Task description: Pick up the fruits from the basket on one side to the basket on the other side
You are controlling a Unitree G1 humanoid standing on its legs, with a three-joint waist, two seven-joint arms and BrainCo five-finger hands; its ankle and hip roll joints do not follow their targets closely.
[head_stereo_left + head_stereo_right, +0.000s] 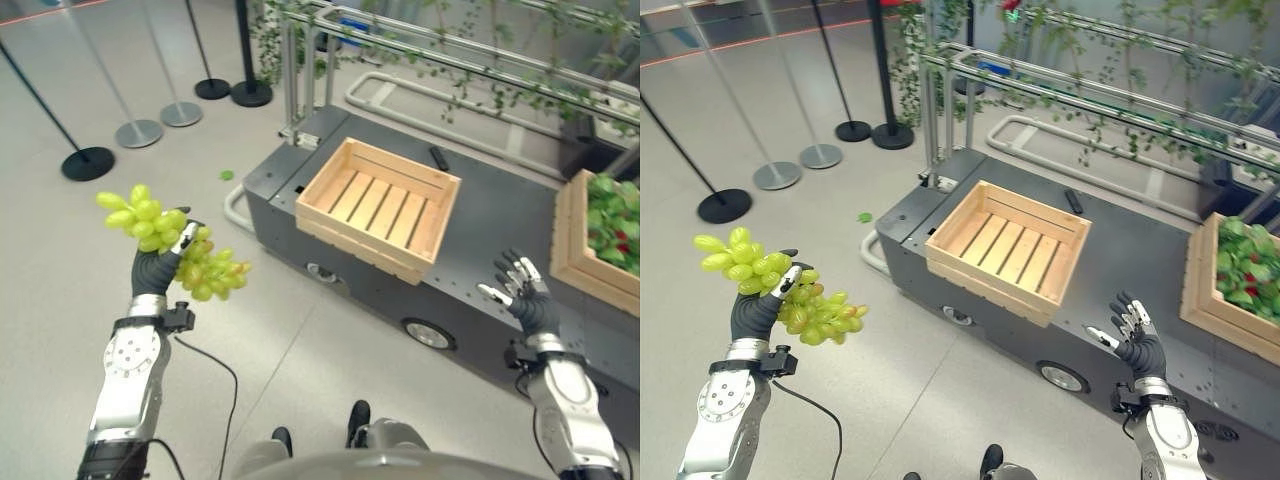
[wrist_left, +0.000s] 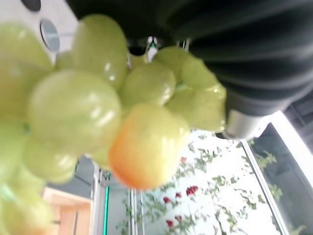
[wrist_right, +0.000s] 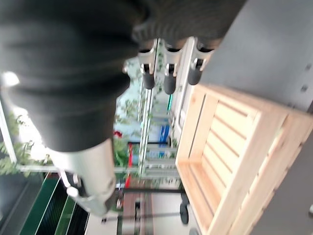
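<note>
a bunch of green grapes (image 1: 170, 243) is held up in the air over the grey floor (image 1: 60, 300), well to the left of the dark grey desk (image 1: 500, 230), and it is in neither crate. the left hand (image 1: 158, 268) has its fingers (image 1: 186, 238) curled round the middle of the bunch, so one cluster of grapes stands above the hand and another hangs beside it toward the desk. in the left wrist view the grapes sit right against the dark ribbed cover, and one of them looks more orange-yellow than the rest. the empty wooden crate (image 1: 381, 207), with a slatted bottom, stands on the near left part of the desk, apart from the held bunch. a second wooden crate (image 1: 598, 240) stands at the right end of the desk and holds green leaves (image 1: 612, 215) with bits of red among them. the right hand (image 1: 524, 292) is raised over the near edge of the desk between the two crates, its fingers (image 1: 513, 268) straight and spread, holding nothing; the right wrist view shows those fingers in a row with the empty crate past them. a small dark object (image 1: 439, 157) lies on the desk just behind the empty crate. a single small green piece (image 1: 227, 175) lies on the floor near the desk's left corner. round-based barrier posts (image 1: 138, 132) stand on the floor further back, and a metal rail frame with trailing green vines (image 1: 450, 75) runs behind the desk.
</note>
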